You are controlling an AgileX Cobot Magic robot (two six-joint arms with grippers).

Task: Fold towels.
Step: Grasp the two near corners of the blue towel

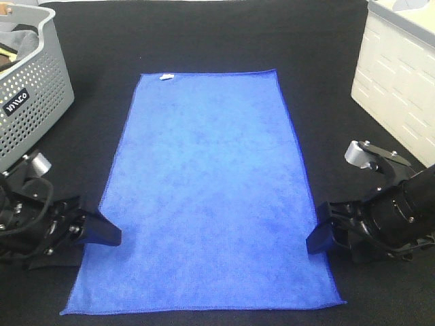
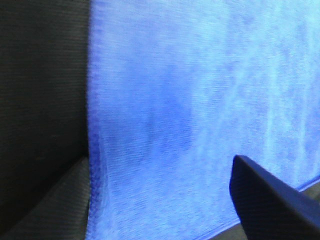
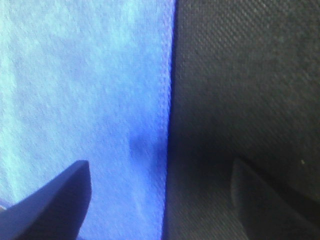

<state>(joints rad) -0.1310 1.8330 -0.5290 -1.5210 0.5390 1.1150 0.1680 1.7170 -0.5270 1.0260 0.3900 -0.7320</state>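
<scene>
The royal-blue towel (image 1: 211, 190) lies flat and unfolded on the black table, with its small white tag (image 1: 166, 77) at the far left corner. My left gripper (image 1: 109, 234) is low at the towel's left hem near the front. In the left wrist view it (image 2: 160, 200) is open, with one finger on the black table and the other over the towel (image 2: 200, 100). My right gripper (image 1: 318, 238) is low at the right hem near the front. In the right wrist view it (image 3: 160, 195) is open and straddles the hem of the towel (image 3: 75, 75). Neither gripper holds anything.
A perforated grey basket (image 1: 27, 102) with grey cloth inside stands at the far left. A white container (image 1: 401, 81) stands at the far right. Black table surface (image 1: 326, 81) surrounds the towel.
</scene>
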